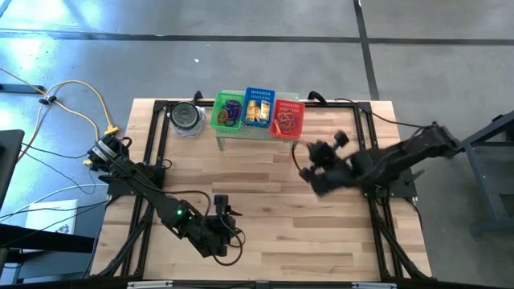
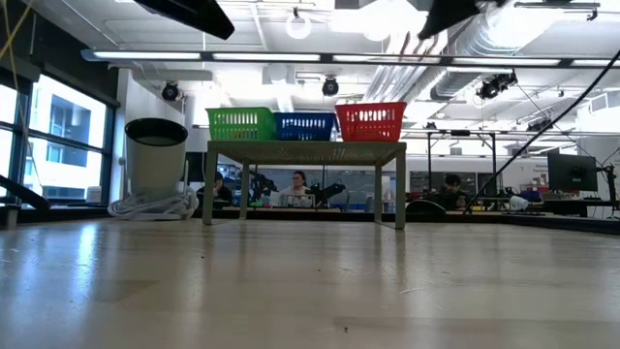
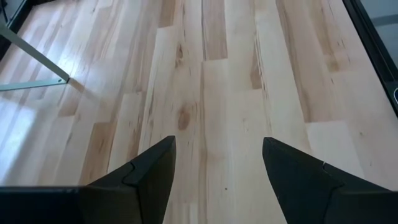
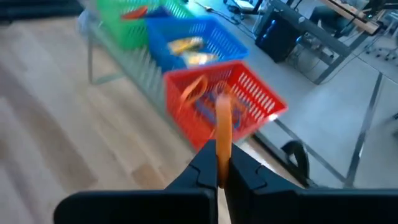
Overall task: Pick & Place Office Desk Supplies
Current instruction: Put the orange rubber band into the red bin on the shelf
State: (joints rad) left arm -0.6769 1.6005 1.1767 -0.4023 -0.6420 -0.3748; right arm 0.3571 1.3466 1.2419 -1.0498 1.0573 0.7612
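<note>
In the right wrist view, my right gripper (image 4: 219,163) is shut on a thin orange band (image 4: 222,124). It is off the table, on the near side of the red basket (image 4: 224,102), which holds orange-red loops. In the high view this gripper (image 1: 312,156) sits just on the near right of the basket row. The blue basket (image 1: 259,107) holds yellow pieces and the green basket (image 1: 227,112) holds purple and blue loops. My left gripper (image 3: 217,146) is open over bare wood near the table's near edge (image 1: 222,202). My right gripper pinches the orange band between its two fingers. One stretch of the band (image 4: 221,144) sticks out past the fingertips toward the red basket. The band is lifted clear of the table. The fingers hide the rest of it.
The three baskets stand side by side on a small legged stand (image 2: 305,153) at the table's far edge. A round grey lidded tin (image 1: 186,118) stands left of them. Bare wood (image 1: 273,209) lies between the arms. People sit in the room behind (image 2: 298,184).
</note>
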